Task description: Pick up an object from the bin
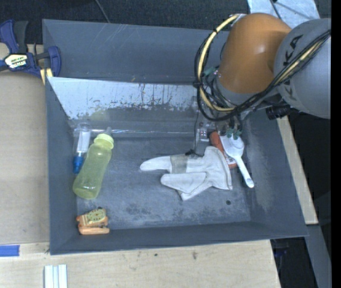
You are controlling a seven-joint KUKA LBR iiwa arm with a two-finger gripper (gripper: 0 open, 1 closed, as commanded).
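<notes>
My gripper [202, 134] hangs low at the right side of the bin, partly hidden under the arm's orange cover. It sits just above the upper right edge of a crumpled white glove [189, 173] lying on the bin floor. Right beside the gripper, a small red-orange thing [216, 140] pokes out. A white plastic utensil with a long handle [243, 164] lies slanted along the glove's right side. I see nothing held in the gripper.
A yellow-green plastic bottle [93, 165] lies at the left, with a clear tube with a blue end [81, 150] next to it. A small orange object [93, 222] sits in the front left corner. The arm and its cables cover the bin's back right.
</notes>
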